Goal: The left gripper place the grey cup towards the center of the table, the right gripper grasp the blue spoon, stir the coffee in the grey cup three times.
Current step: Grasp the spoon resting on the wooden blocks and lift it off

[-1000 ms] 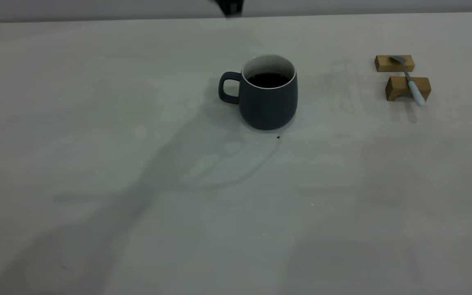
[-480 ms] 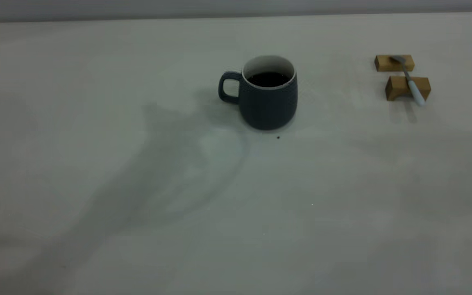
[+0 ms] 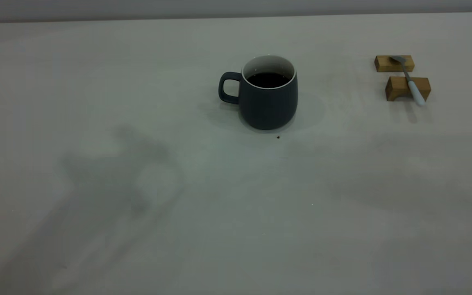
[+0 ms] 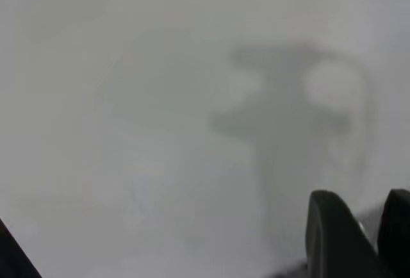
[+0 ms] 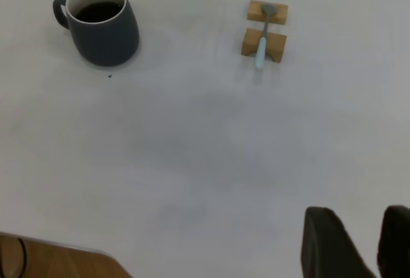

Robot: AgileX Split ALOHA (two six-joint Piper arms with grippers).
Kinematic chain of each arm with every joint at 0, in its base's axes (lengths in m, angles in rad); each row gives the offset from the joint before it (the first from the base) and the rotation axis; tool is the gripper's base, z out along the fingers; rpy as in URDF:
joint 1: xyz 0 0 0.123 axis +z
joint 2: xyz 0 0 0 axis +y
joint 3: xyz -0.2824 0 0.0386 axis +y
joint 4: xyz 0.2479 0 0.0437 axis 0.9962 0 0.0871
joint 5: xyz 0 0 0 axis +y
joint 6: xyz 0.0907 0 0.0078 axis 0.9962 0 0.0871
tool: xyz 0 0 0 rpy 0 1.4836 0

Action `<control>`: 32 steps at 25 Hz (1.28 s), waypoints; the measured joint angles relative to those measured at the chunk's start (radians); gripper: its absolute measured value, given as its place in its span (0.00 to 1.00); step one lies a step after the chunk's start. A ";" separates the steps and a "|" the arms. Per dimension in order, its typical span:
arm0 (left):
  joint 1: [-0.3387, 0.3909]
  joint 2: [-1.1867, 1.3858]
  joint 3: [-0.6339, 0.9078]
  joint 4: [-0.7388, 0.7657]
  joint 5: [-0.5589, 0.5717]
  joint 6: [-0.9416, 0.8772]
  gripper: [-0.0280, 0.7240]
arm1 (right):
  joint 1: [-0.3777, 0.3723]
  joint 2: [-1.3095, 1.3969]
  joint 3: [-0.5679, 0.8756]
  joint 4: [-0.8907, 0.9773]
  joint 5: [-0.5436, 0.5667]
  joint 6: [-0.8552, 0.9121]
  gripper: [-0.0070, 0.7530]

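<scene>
The grey cup stands upright near the middle of the table, handle to the left, with dark coffee inside. At the far right the blue spoon lies across two tan wooden blocks. Neither gripper shows in the exterior view. My left gripper hangs over bare tabletop, fingers close together and holding nothing. My right gripper is high above the table, well back from the cup and the spoon, its fingers also close together and holding nothing.
A tiny dark speck lies just in front of the cup. An arm's shadow falls on the front left of the table. A brown table edge shows in the right wrist view.
A dark arm part at the top edge, behind the cup, has left the exterior view. The arm's shadow has slid from the cup toward the front left. Cup and spoon have not moved.
</scene>
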 joint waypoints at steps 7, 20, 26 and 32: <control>0.163 -0.369 0.402 -0.144 0.000 -0.036 0.36 | 0.000 0.000 0.000 0.000 0.000 0.000 0.32; 0.568 -1.192 0.819 -0.181 -0.037 -0.045 0.36 | 0.000 0.000 0.000 0.000 0.000 0.000 0.32; 0.546 -1.334 0.889 -0.192 -0.040 -0.064 0.36 | 0.000 0.000 0.000 0.000 0.000 0.000 0.32; 0.514 -1.431 0.905 -0.188 -0.045 -0.065 0.36 | 0.000 0.000 0.000 0.000 0.000 0.000 0.32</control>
